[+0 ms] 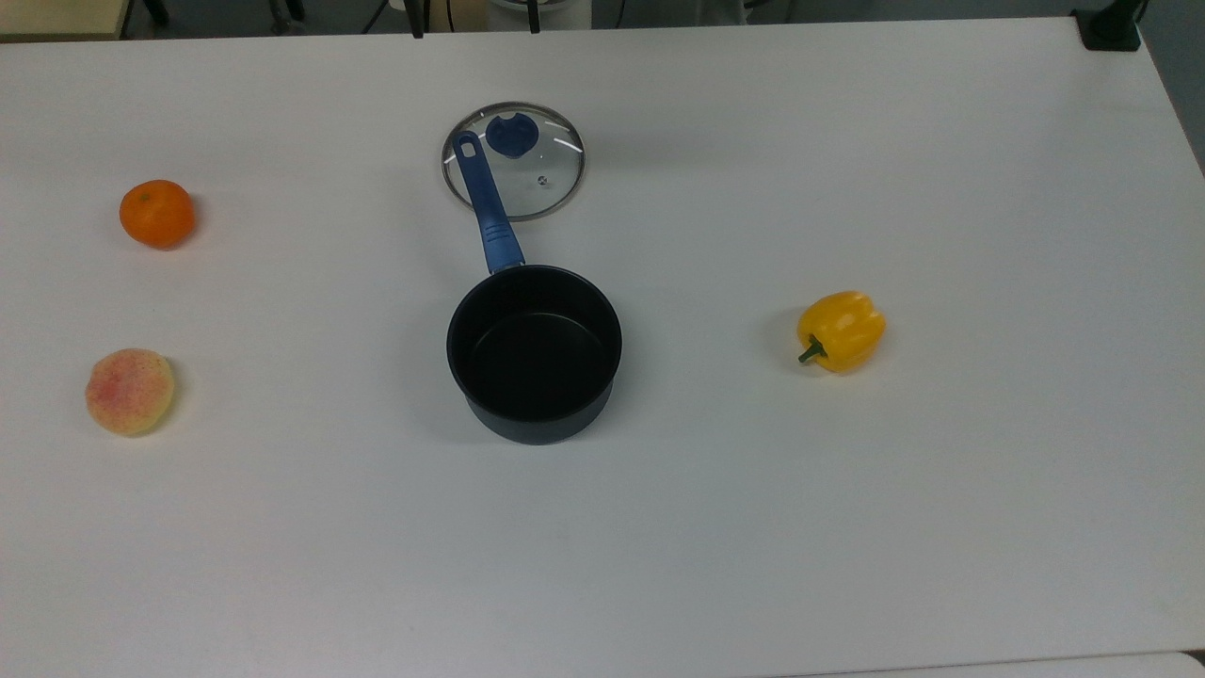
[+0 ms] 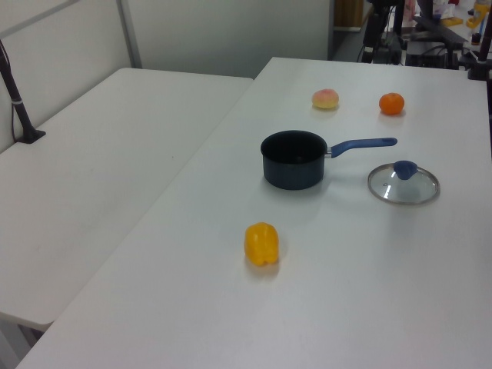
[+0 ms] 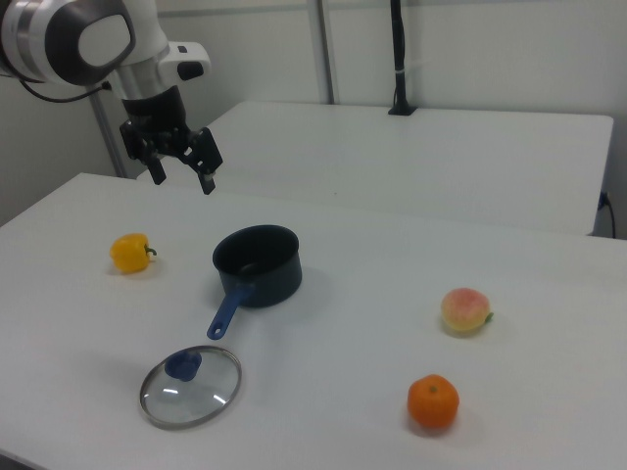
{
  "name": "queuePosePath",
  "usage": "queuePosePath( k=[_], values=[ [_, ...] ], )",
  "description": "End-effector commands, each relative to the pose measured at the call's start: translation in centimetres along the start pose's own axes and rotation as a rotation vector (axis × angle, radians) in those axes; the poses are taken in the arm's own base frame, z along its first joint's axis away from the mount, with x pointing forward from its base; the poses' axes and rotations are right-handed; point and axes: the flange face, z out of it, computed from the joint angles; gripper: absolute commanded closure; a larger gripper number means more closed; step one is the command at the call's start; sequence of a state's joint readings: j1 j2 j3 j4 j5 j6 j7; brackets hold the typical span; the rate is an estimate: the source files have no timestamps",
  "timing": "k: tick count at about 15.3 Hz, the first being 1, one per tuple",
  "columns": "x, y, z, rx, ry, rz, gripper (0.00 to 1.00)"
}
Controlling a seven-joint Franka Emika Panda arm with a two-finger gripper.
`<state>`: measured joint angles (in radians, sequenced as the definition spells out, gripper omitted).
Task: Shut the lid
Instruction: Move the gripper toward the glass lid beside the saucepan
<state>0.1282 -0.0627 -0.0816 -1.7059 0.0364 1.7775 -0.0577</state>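
Lying flat on table: lid [image 3: 190, 389] | jaws apparently parted, well above it

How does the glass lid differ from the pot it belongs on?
The lid is clear glass with a metal rim; the saucepan is opaque black. The lid lies flat and shallow on the table, while the saucepan stands deep and open, with nothing inside. The lid has a short centre knob; the saucepan has a long side handle. Both are round, similar in width, with blue grips.
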Motion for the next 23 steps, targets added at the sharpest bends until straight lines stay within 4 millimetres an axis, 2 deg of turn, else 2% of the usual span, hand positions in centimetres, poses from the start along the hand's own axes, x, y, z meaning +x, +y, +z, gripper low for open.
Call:
queuePosePath(
  k=[1, 7, 12, 17, 19, 21, 23],
  values=[
    [-0.1, -0.3, -0.6, 0.007, 0.012, -0.017, 0.00],
    [-0.1, -0.2, -0.7, 0.006, 0.012, -0.019, 0.00],
    [-0.7, -0.5, 0.5, 0.004, -0.038, -0.034, 0.00],
    [-2.9, -1.2, 1.9, -0.038, -0.140, -0.082, 0.00],
    [-4.0, -1.5, 3.1, -0.035, -0.198, -0.090, 0.00],
    [-5.7, -3.4, 4.9, -0.029, -0.266, -0.155, 0.00],
    [-7.1, -3.6, 6.0, -0.020, -0.321, -0.195, 0.00]
  ],
)
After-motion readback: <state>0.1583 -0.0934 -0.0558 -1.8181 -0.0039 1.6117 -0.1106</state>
